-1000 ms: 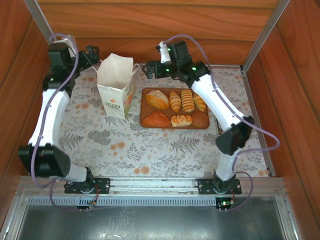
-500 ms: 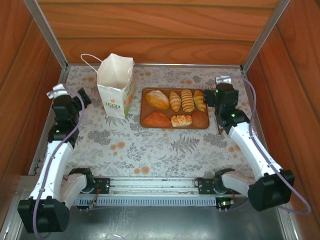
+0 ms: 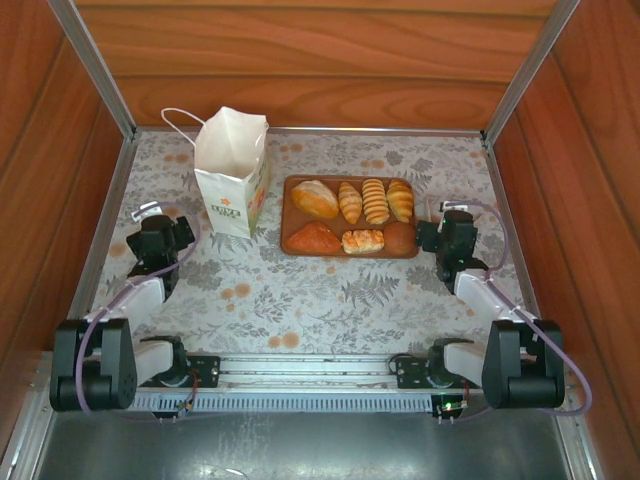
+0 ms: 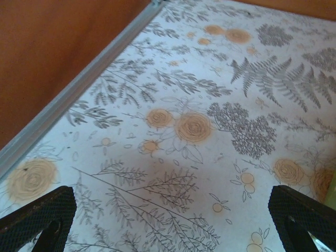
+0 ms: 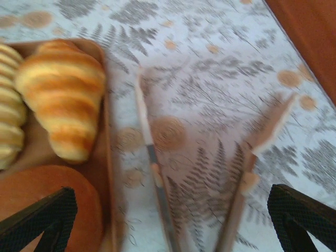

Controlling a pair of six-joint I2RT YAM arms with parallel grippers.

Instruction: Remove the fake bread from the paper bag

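The white paper bag [image 3: 232, 176] stands upright and open-topped at the back left, one string handle looping off to its left. Several golden-brown pieces of fake bread [image 3: 350, 202] lie on the brown tray [image 3: 290, 240] beside it, among them a croissant [image 5: 63, 100] and an orange-brown triangular piece [image 3: 314, 238]. My left gripper [image 3: 168, 230] sits low at the left, beside the bag, open over bare cloth [image 4: 170, 220]. At the right my right gripper [image 3: 440, 236] is open beside the tray's right end [image 5: 168, 220], holding nothing.
Wooden tongs [image 5: 152, 157] lie on the floral cloth just right of the tray [image 5: 107, 157], between my right fingers' line of sight. A metal rail and wooden wall [image 4: 63, 63] run close along the left. Wooden walls enclose the table on three sides.
Both arms have drawn back from the far side beside the bag, folding down low towards their bases. Bag, tray and bread have stayed put.
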